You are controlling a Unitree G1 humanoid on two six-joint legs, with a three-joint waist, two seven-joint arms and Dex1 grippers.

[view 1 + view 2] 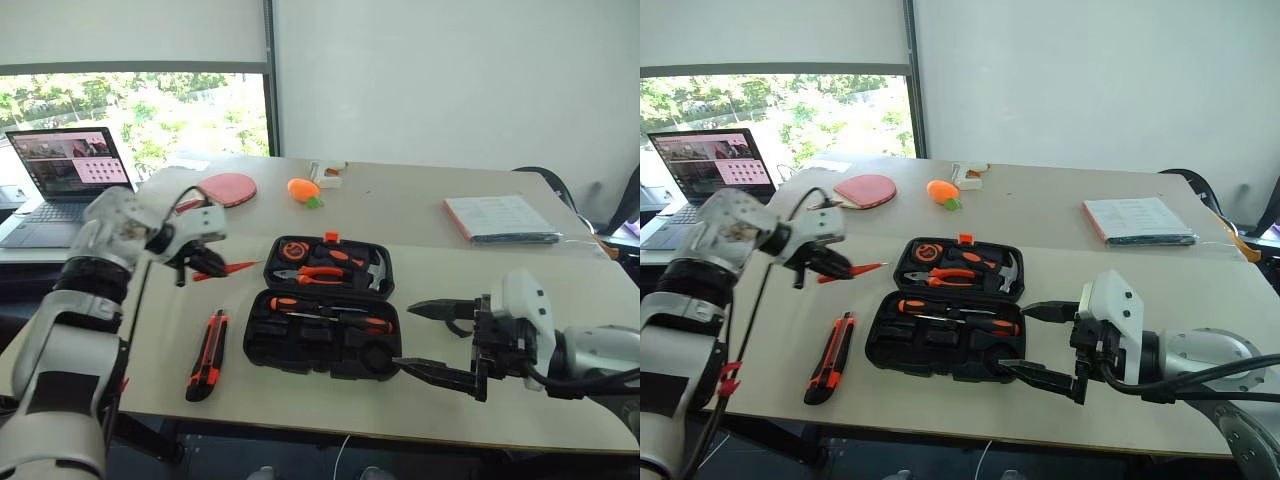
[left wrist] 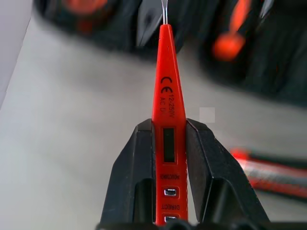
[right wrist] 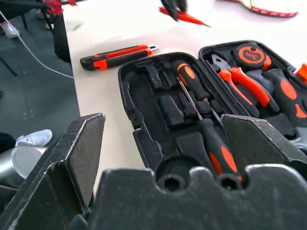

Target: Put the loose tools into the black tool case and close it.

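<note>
Left gripper (image 2: 169, 158) pinches the slim orange screwdriver (image 1: 232, 267) by its tail; right gripper (image 1: 430, 338) is spread wide near the bench's front edge. That skinny tester could twist loose on the way to the black tool case (image 1: 325, 330).

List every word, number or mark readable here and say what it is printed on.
"CE" and "12-250V AC DC": on the slim all-orange screwdriver gripped by the left gripper.
"DIRECT": beside a contact lower on the same handle; the word above it is blurred.
Grey laptop screen and stack of printed papers: too small to read.
</note>
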